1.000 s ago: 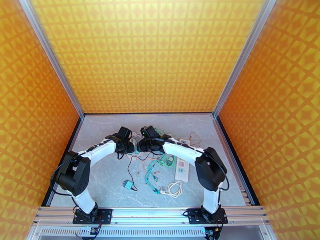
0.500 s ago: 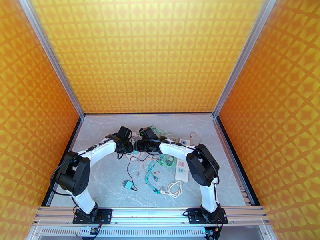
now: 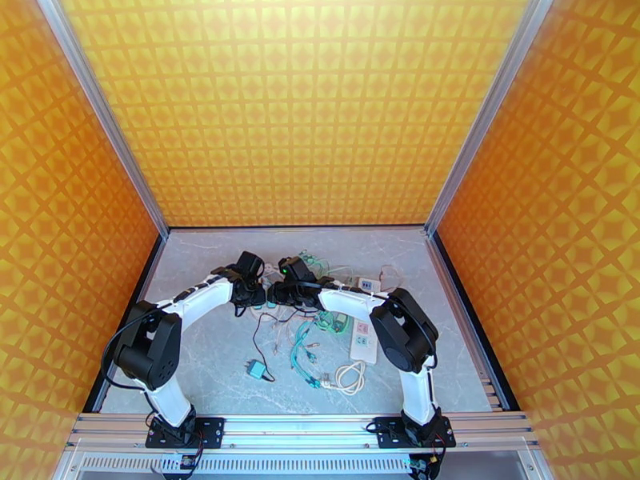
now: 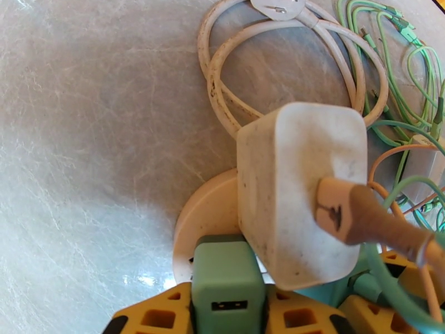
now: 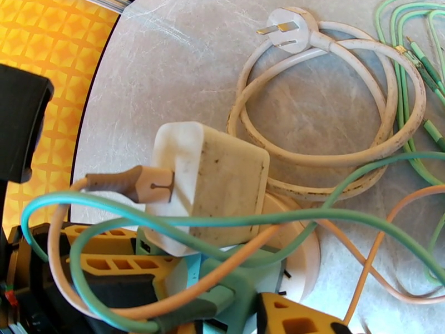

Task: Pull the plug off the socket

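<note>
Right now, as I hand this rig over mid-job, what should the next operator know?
Left gripper: shut on the green adapter, which sits at the near edge of the round white socket.
Right gripper: low over the same socket among the cables; I cannot tell whether it is open or shut.
White charger: seated on the socket, cable attached.
Done: grip taken on the green adapter.
Left: nothing is pulled free yet; probably pull it off with the socket held down.
</note>
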`<state>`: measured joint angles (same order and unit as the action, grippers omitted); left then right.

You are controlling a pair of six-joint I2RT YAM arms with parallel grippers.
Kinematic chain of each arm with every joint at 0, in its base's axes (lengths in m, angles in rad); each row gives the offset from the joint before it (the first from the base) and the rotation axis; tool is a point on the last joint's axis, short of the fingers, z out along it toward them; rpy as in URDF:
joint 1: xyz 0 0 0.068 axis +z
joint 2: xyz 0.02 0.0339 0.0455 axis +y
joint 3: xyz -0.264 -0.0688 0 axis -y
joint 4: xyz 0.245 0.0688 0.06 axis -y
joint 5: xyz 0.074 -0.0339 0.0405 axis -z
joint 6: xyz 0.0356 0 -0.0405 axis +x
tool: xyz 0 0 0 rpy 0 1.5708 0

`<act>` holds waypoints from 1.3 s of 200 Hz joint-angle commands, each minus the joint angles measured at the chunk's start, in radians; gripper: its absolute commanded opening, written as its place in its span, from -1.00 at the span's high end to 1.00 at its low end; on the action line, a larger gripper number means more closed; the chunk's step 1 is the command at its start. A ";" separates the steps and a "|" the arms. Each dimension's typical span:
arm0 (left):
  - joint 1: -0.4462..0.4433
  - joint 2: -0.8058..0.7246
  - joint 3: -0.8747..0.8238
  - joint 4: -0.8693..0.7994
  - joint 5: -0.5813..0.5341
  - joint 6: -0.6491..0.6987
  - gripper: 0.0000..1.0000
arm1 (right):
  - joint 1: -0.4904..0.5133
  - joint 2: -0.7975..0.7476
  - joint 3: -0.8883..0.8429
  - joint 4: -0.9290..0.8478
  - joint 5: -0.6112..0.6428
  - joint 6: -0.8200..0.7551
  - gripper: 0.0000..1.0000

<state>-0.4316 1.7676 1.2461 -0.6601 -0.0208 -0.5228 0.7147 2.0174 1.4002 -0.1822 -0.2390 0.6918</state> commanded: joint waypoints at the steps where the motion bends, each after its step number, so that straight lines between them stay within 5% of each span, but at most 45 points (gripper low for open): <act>1: -0.019 0.005 0.049 -0.047 0.015 0.003 0.68 | -0.009 0.059 -0.044 -0.166 0.077 -0.034 0.42; 109: -0.159 0.082 0.085 -0.084 -0.095 0.000 0.80 | 0.011 0.112 0.015 -0.227 0.049 -0.049 0.47; 164: -0.075 0.016 0.071 -0.077 -0.039 -0.022 0.83 | 0.011 0.114 0.013 -0.245 0.056 -0.056 0.50; 216: 0.073 -0.068 -0.035 0.022 0.161 -0.064 0.81 | 0.011 0.111 -0.017 -0.196 0.020 -0.043 0.50; 260: 0.073 -0.059 -0.026 -0.002 0.163 -0.023 0.80 | 0.005 0.107 -0.054 -0.098 -0.059 -0.017 0.58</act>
<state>-0.3595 1.7405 1.2140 -0.6548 0.0761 -0.5514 0.7212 2.0384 1.4193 -0.1791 -0.2890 0.6590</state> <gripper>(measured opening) 0.261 0.212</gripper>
